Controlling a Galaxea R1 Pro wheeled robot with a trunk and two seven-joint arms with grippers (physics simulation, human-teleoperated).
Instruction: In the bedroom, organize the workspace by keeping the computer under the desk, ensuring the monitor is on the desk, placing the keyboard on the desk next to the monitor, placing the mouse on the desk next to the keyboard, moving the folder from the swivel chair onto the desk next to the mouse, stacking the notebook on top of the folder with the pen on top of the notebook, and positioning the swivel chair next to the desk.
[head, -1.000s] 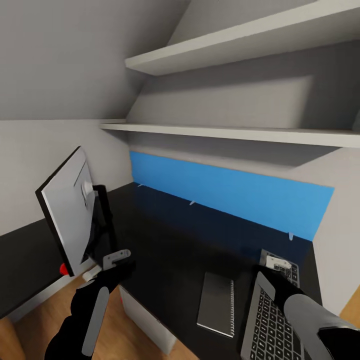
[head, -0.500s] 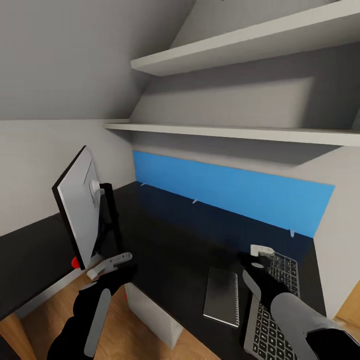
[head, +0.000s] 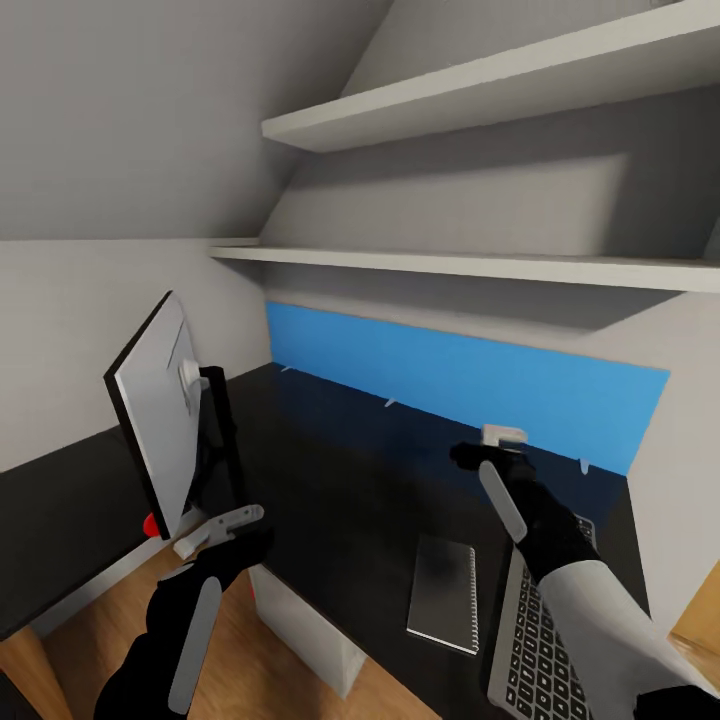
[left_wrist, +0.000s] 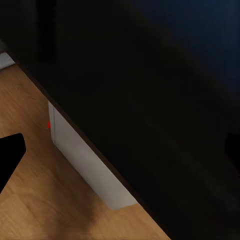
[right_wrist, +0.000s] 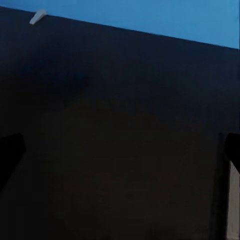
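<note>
**A:** What does the head camera show?

**B:** A black desk (head: 350, 480) runs under two pale shelves (head: 480, 265), with a blue panel (head: 470, 385) along its back edge. At about 9 o'clock in the picture the monitor (head: 150, 420) stands on the desk, seen from behind and tilted, its grey back facing the camera on a dark stand.

**A:** And the other desk items?

**B:** The notebook (head: 443, 592), grey with a spiral edge, lies flat on the desk at about 5 o'clock. Just beside it, further toward 4 o'clock, is the keyboard (head: 545, 650), partly covered by the right arm. A white box, seemingly the computer (head: 300, 625), sits under the desk's front edge at 6 o'clock on the wooden floor (head: 60, 650).

**A:** Where are the grippers?

**B:** The left gripper (head: 222, 527) hangs at 7 o'clock, by the desk's front edge below the monitor. In its wrist view the fingertips sit wide apart at the frame edges, holding nothing. The right gripper (head: 495, 445) hovers above the desk at about 4 o'clock, near the blue panel. Its wrist view also shows the fingertips spread wide, empty, over bare dark desk.
</note>
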